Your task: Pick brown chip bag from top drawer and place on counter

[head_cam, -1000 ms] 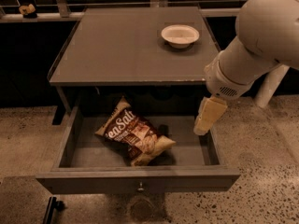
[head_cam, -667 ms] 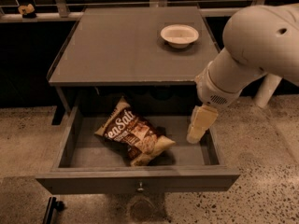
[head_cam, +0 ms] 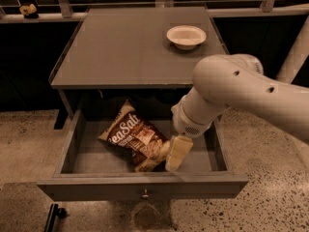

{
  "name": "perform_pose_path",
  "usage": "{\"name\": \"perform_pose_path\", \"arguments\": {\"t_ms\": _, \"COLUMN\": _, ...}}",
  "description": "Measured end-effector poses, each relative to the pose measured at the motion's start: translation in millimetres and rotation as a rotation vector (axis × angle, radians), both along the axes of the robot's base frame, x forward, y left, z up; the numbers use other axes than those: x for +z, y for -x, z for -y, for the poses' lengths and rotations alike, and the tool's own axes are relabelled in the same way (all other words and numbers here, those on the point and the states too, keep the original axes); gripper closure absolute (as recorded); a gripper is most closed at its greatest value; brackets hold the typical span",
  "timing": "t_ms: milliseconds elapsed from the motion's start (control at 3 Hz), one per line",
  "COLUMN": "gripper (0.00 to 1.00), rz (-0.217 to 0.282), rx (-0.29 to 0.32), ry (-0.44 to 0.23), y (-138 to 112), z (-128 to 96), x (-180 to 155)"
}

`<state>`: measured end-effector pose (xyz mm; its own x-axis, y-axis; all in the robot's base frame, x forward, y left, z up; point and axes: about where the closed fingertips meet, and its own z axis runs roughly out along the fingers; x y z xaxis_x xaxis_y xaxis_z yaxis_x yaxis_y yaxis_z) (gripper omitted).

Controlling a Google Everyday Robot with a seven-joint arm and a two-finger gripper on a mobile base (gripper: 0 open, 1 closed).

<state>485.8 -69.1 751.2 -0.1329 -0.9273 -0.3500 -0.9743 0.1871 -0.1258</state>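
Observation:
The brown chip bag (head_cam: 134,141) lies flat in the open top drawer (head_cam: 140,187), left of centre, its white "Sea Salt" lettering facing up. My gripper (head_cam: 176,153) hangs from the white arm (head_cam: 241,93) inside the drawer, just right of the bag's lower right end and right beside it. The grey counter (head_cam: 120,52) sits above the drawer.
A white bowl (head_cam: 186,36) stands on the counter at the back right. A small round knob (head_cam: 144,195) sits on the drawer's front panel. Speckled floor lies around the cabinet. A small object (head_cam: 28,9) rests on a ledge at the far left.
My arm has swung left and down, carrying the gripper from the drawer's right side to right beside the bag's end. The bag has not moved.

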Motion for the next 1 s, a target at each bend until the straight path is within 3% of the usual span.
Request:
{"name": "perform_pose_path", "arguments": {"t_ms": 333, "gripper": 0.00, "rz": 0.013, "rx": 0.022, "ry": -0.002, "y": 3, "z": -39, "x": -29}}
{"name": "perform_pose_path", "arguments": {"t_ms": 1000, "gripper": 0.00, "rz": 0.161, "rx": 0.027, "ry": 0.090, "y": -15, "z": -97, "x": -67}}
